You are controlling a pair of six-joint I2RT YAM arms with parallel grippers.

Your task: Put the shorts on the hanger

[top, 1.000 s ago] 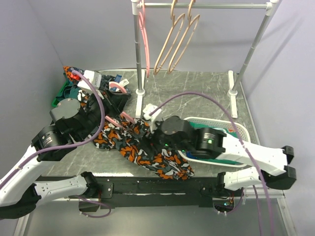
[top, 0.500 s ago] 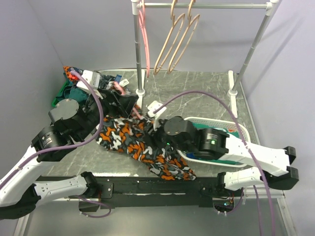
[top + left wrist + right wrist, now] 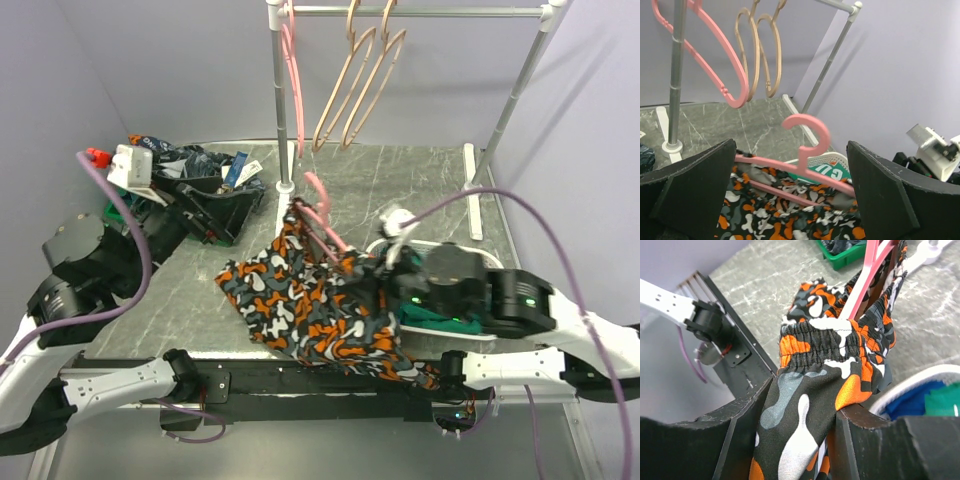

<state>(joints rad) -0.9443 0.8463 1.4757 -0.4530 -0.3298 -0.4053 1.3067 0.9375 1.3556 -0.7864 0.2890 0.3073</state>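
The camouflage shorts (image 3: 300, 300) hang spread above the table's front middle, threaded on the pink hanger (image 3: 318, 205), whose hook sticks up at their far edge. My right gripper (image 3: 372, 272) is shut on the shorts' waistband at their right side; in the right wrist view the fabric (image 3: 815, 355) fills the gap between the fingers (image 3: 742, 425), with the hanger (image 3: 860, 285) beyond. My left gripper (image 3: 232, 210) stands open to the left, apart from the hanger. The left wrist view looks through its wide jaws at the hanger (image 3: 807, 150) and the shorts (image 3: 775, 215).
A metal rack (image 3: 285, 110) at the back carries another pink hanger (image 3: 297, 90) and beige hangers (image 3: 355, 80). A white basket (image 3: 485, 262) with a green jersey sits under my right arm. A pile of dark clothes (image 3: 185, 170) lies at the left.
My left gripper opened, let go of the hanger and drew back to the left. My right gripper closed on the shorts and pulled them right and up, with the hanger inside.
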